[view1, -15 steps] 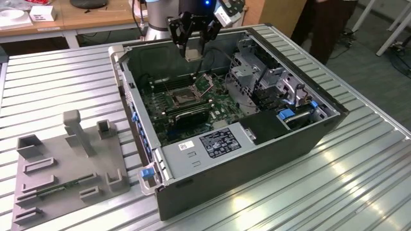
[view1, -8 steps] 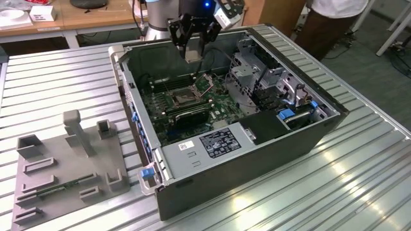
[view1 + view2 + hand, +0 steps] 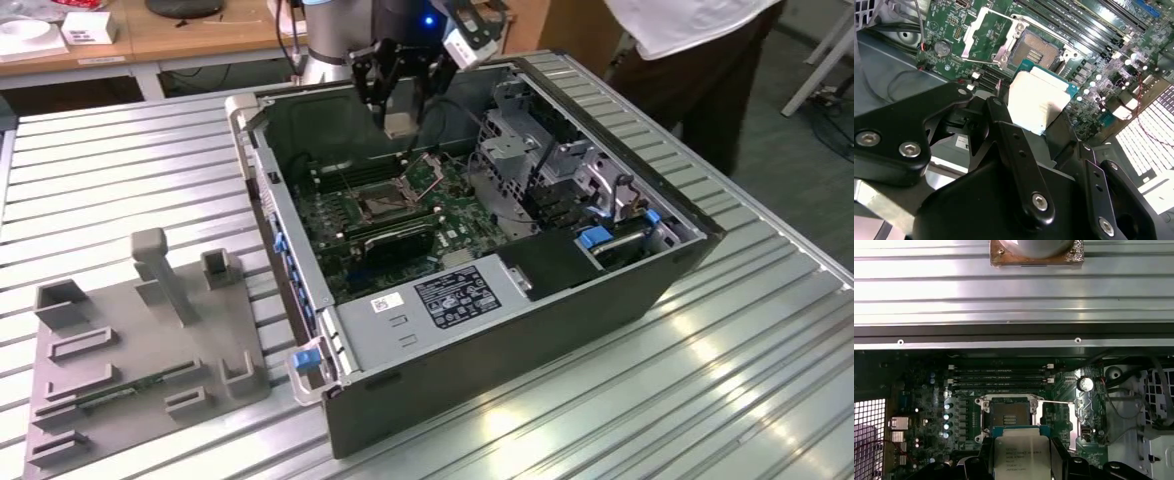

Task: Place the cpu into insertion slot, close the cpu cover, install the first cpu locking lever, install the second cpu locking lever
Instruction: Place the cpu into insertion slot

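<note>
**A:** What has the gripper (image 3: 398,112) got?

**B:** Its black fingers (image 3: 1009,145) are clamped on the cpu (image 3: 1036,97), one on each opposite edge; the metal top faces the camera in both wrist views, and the chip looks roughly level.

**A:** And where is that against the socket?

**B:** In the air above the green motherboard (image 3: 447,215), inside the open computer case (image 3: 534,330); the insertion slot (image 3: 1010,416) lies below and apart from it, bare, its dark centre exposed; in the exterior view the slot sits nearer than the gripper.

**A:** The cover?

**B:** The cpu cover (image 3: 973,30) is swung open beside the slot, so nothing lies over the socket (the long memory slots (image 3: 1001,377) run just beyond it).

**A:** So which step?

**B:** The first, I'd judge; the chip is carried but not placed, and the closing and both levers are not yet done.

**A:** What does seating it call for?

**B:** The chip square over the slot, edges parallel to the rim, kept level and brought low before the fingers let go; a tilt could harm the contacts, I'd guess.

**A:** Anything around?

**B:** A grey drive cage (image 3: 514,150) on the exterior view's right; a grey fixture (image 3: 134,340) on the ribbed table (image 3: 694,400) at that view's left; a person (image 3: 694,60) standing at the far right.
</note>
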`<control>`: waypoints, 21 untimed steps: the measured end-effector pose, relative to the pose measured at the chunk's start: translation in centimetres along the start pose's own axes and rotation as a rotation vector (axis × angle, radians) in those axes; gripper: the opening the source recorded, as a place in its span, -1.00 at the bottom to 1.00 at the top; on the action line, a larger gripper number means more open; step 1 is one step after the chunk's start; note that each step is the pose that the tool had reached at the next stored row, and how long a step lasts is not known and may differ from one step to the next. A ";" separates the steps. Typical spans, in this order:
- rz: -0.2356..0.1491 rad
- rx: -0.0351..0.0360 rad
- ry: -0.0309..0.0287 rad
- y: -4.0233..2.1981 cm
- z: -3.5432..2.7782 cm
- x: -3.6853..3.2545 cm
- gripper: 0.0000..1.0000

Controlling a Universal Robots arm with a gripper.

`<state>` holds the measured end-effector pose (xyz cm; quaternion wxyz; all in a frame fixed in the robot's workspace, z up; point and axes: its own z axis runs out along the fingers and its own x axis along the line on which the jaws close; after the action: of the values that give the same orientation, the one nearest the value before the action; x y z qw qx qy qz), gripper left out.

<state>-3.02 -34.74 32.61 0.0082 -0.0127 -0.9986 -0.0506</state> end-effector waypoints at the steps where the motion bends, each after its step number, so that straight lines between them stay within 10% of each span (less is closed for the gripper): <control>1: 0.000 0.0000 0.0000 -0.02 0.16 0.00 0.08; 21: 0.000 0.0003 -0.0003 -0.26 2.51 -0.01 0.08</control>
<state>-3.05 -34.74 30.09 0.0080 -0.0127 -0.9986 -0.0504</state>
